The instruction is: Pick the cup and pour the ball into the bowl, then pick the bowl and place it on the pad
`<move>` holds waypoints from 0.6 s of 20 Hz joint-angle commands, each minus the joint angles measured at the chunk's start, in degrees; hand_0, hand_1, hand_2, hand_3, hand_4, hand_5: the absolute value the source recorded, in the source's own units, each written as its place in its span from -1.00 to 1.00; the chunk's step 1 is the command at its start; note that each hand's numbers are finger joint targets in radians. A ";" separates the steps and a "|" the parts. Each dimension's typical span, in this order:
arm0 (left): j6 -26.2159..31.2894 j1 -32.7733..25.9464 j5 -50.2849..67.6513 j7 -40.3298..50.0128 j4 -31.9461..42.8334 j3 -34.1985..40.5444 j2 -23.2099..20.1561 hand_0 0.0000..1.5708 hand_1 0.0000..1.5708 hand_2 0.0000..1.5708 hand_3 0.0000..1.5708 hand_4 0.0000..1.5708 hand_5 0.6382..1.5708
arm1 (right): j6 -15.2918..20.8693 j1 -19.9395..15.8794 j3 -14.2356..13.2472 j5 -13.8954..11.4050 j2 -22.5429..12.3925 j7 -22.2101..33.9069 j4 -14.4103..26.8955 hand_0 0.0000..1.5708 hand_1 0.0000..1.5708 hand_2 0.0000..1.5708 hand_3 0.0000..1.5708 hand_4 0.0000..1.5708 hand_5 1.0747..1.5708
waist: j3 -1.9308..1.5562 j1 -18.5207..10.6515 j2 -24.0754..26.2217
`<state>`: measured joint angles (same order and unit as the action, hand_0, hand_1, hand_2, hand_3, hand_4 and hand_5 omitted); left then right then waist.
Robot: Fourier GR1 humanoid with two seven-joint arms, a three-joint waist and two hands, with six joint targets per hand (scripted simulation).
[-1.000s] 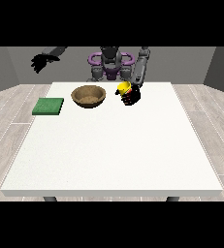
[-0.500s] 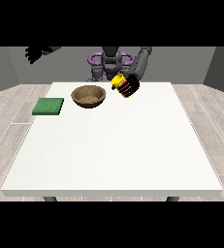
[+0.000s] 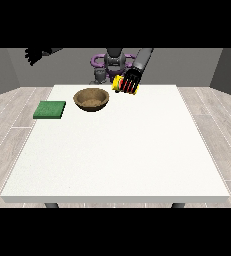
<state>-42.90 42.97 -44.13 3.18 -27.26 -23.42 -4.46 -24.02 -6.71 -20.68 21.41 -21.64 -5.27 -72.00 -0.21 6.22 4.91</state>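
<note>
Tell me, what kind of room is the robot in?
Probably a plain test room. It has grey walls, a wood-plank floor and one big white table with only a bowl, a green pad and a yellow cup.

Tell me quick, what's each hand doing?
Hand at the view's right: curled round the yellow cup.
Hand at the view's left: holding nothing; fingers unclear.

One cup, one bowl, one pad, two hands.
</note>
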 commanded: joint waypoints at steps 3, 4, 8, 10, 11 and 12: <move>7.33 7.97 -12.00 15.48 6.41 -6.83 1.04 0.28 0.28 1.00 0.63 0.34 0.99 | 0.77 2.36 -0.14 -1.72 0.82 -0.91 4.03 -1.00 -1.00 -1.00 -1.00 -0.18 0.98 | 0.08 -2.39 4.67; 8.15 9.16 -13.10 16.69 5.81 -7.27 2.20 0.16 0.16 1.00 0.59 0.34 1.00 | 0.94 0.04 -1.67 -0.70 -0.49 -1.04 5.02 -1.00 -1.00 -1.00 -1.00 -0.19 0.97 | 0.12 -3.30 2.88; 14.94 12.01 -16.14 24.23 3.95 -10.20 4.36 -0.02 -0.02 1.00 0.54 0.34 0.99 | 0.54 -0.43 0.55 -1.54 1.51 -1.21 4.83 -1.00 -1.00 -1.00 -1.00 -0.17 0.97 | 0.16 -1.18 3.46; 14.07 9.66 -19.03 29.18 -0.10 -14.61 4.40 0.02 0.02 1.00 0.54 0.21 1.00 | -3.67 -2.29 -3.08 1.15 -2.97 -2.60 9.90 -1.00 -1.00 -1.00 -1.00 -0.16 0.96 | 0.14 -1.65 1.45; 14.90 8.95 -20.20 32.18 -0.39 -15.69 4.41 0.02 0.02 1.00 0.57 0.15 1.00 | -1.33 -3.19 -0.84 -0.43 -1.13 -1.13 7.65 -1.00 -1.00 -1.00 -1.00 -0.16 0.97 | 0.17 0.13 1.36; 18.88 9.56 -20.47 34.79 -3.17 -18.83 4.42 -0.15 -0.15 1.00 0.52 0.11 1.00 | -1.06 -5.50 0.02 -1.01 -0.96 -0.62 9.23 -1.00 -1.00 -1.00 -1.00 -0.16 0.96 | 0.15 0.47 1.58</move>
<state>-29.56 52.00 -61.16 29.87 -26.20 -36.43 -0.62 -25.15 -9.13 -21.50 21.27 -22.59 -5.76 -65.21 -0.08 5.75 7.06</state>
